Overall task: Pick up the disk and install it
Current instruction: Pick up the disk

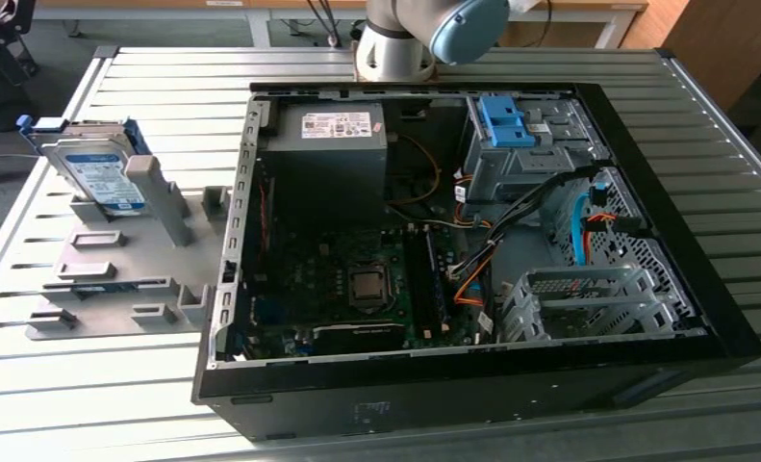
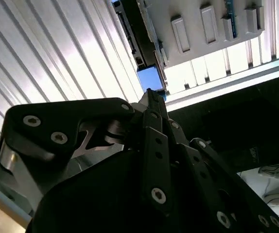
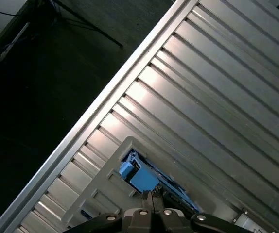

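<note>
The disk (image 1: 98,173) stands on its edge, leaning a bit, in a slot of a grey holder (image 1: 130,265). The holder lies on the counter (image 1: 60,395) by the edge on the exterior view's left. The disk is at the holder's far end, toward the far corner there.

I think the disk is hard and stiff, and a bit heavy for a small thing. Its flat metal faces look smooth and slippery. A drop or a knock could break it. The blue rails on its sides look like the best place to take hold.

Another slot of the holder has a thin flat part (image 1: 98,285) lying in it.

Beside the holder sits the big open computer case (image 1: 711,289). Inside it I see a black box with a white sticker (image 1: 329,159), a dark board (image 1: 354,289), orange wires (image 1: 476,274), a blue bracket (image 1: 502,120) in a metal cage, and a silver cage (image 1: 586,298).

In the first wrist view the end effector (image 3: 150,198) hangs above the counter with its tips pressed together. It holds nothing and is apart from the disk.
</note>
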Controlling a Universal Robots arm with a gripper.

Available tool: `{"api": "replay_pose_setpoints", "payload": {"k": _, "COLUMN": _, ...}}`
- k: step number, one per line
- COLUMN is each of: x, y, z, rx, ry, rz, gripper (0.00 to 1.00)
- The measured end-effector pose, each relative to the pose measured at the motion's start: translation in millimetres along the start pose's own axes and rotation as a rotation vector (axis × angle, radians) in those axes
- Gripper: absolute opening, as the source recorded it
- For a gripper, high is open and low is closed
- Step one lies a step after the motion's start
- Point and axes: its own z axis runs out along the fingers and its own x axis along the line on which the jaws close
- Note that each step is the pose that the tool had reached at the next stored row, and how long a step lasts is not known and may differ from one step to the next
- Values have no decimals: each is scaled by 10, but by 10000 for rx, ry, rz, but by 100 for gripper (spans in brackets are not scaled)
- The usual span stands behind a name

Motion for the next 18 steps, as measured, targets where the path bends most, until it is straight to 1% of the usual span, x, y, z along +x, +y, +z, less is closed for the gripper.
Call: {"api": "replay_pose_setpoints", "payload": {"k": 18, "x": 1, "y": -3, "z": 56, "rx": -80, "ry": 145, "rz": -3265, "gripper": 11}}
